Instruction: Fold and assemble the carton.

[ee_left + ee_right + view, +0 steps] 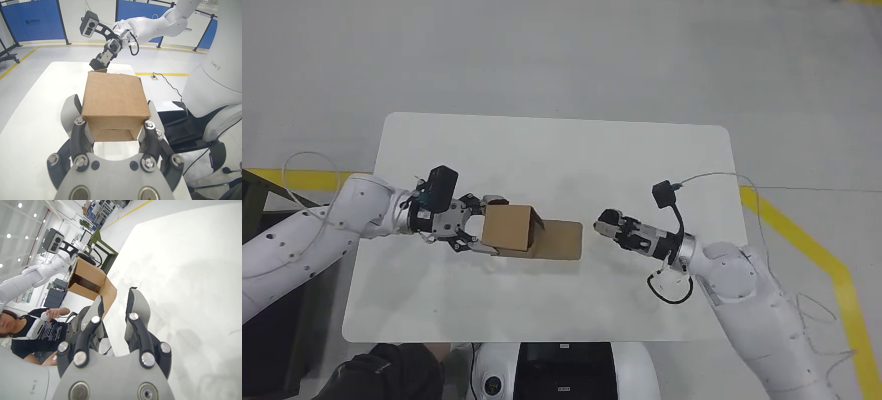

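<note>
**A:** Where's the carton (514,228)?

**B:** Centre of the top view, held on its side above the white table (542,150). It's brown and squared up into a tube. The left gripper (478,225) is at its left end with the jaws clamped on the two side walls. In the left wrist view both pads (152,111) touch the corners.

**A:** Right gripper (602,223)?

**B:** Right of centre, just beside the long flap (562,240) that sticks straight out from the open end. Jaws are apart with nothing between them. It looks clear of the cardboard.

**A:** The ends?

**B:** The right wrist view looks straight into the open end, which is hollow. There's a lighter panel inside, maybe a side flap, can't tell. The end by the left gripper looks folded over with a slit showing. Can't tell if it's tucked.

**A:** Step?

**B:** Probably closing the open end: the right gripper folds the flat flap up and in while the left braces.

**A:** How to do it well?

**B:** The left clamp should be firm but not bow the walls. The carton looks light and will likely slide on the smooth table if pushed end-on. Catch the flap at its free edge and hinge it on the crease rather than shoving it. Side flaps go in first, or the long one likely won't seat. The main risk is a fingertip riding over the flat flap instead of under it.
</note>
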Robot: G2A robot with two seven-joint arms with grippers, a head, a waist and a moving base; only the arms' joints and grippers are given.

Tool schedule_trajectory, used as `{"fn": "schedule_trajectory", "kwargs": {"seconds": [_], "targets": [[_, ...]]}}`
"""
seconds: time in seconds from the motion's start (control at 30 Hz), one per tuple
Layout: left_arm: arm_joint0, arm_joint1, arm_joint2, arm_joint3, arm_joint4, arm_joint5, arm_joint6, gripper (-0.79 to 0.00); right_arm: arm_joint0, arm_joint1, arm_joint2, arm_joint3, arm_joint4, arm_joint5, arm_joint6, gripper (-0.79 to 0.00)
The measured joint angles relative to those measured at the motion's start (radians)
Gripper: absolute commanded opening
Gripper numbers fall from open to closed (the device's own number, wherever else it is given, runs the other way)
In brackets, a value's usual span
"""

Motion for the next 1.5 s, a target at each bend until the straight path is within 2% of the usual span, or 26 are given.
{"fn": "schedule_trajectory", "kwargs": {"seconds": [0.23, 0.57, 0.77, 1.03, 1.23, 1.5], "targets": [[0.013, 0.010, -0.020, -0.023, 0.005, 0.000, 0.000, -0.249, 0.041, -0.006, -0.053, 0.096, 0.095, 0.069, 0.087, -0.533], [0.035, 0.017, -0.045, -0.033, 0.010, 0.000, 0.000, -0.249, 0.114, -0.043, -0.198, 0.199, 0.326, 0.030, 0.154, -0.520], [0.043, 0.011, -0.042, -0.030, 0.023, 0.000, 0.000, -0.249, 0.140, -0.056, -0.230, 0.229, 0.433, -0.004, 0.181, -0.520], [0.040, -0.005, -0.027, -0.012, 0.043, 0.000, 0.000, -0.243, 0.152, -0.064, -0.252, 0.224, 0.443, -0.021, 0.164, -0.514], [0.031, -0.019, -0.012, 0.009, 0.053, 0.000, 0.000, -0.231, 0.164, -0.063, -0.246, 0.218, 0.340, -0.027, 0.113, -0.508], [0.014, -0.036, 0.017, 0.025, 0.070, 0.000, 0.000, -0.225, 0.163, -0.065, -0.258, 0.177, 0.208, 0.017, 0.028, -0.508]]}}
